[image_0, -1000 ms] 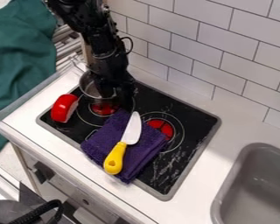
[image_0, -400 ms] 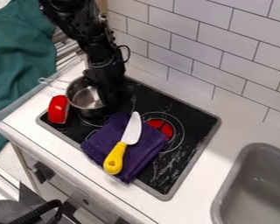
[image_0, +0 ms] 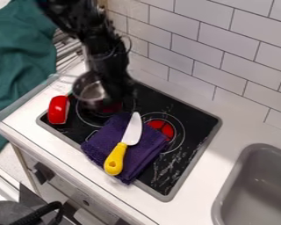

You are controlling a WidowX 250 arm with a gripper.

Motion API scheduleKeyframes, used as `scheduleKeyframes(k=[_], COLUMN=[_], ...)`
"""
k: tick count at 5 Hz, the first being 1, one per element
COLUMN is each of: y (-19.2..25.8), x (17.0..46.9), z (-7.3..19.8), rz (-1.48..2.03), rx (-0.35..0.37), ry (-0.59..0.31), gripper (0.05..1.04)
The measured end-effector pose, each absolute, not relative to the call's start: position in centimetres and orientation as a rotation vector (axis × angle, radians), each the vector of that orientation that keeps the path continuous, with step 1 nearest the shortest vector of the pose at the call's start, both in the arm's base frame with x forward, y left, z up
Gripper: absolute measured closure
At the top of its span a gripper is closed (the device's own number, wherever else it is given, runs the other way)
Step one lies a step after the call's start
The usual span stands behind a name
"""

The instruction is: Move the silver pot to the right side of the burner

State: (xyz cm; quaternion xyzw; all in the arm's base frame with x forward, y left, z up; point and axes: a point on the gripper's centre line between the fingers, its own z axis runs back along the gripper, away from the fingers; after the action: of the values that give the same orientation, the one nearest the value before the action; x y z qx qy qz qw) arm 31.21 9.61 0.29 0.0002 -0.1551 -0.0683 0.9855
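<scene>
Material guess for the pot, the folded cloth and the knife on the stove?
Silver round metal pot: likely polished steel, going by its grey sheen and bright patches. Folded purple fabric cloth: probably terry, soft and matte, with a fuzzy nap. Knife with yellow handle: handle looks like smooth moulded plastic; pale silvery blade could be metal or painted plastic.

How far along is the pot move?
Done: the gripper is at the right rim of the silver pot. In hand: probably the pot, but the grip is too dark to confirm. Left: the pot is still to be set down right of the left burner's red centre; it's up and left of it.
</scene>
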Motion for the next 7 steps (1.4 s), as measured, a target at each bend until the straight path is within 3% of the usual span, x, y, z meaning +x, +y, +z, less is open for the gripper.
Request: scheduleKeyframes(k=[1,2,4,6,7], y=[7.4,4.0,-3.1,-6.7,-7.8], x=[31.6,31.3,29.4,31.1,32.6], z=[2.8,4.7,4.6,2.4,1.9], rz=[-0.216,-0.226,-0.209,-0.330,-0.380], rx=[0.023,0.019,0.008,0.026,0.030], ry=[-0.356,-0.342,-0.231,-0.152,-0.154], gripper=[1.029,1.029,1.029,1.029,1.029])
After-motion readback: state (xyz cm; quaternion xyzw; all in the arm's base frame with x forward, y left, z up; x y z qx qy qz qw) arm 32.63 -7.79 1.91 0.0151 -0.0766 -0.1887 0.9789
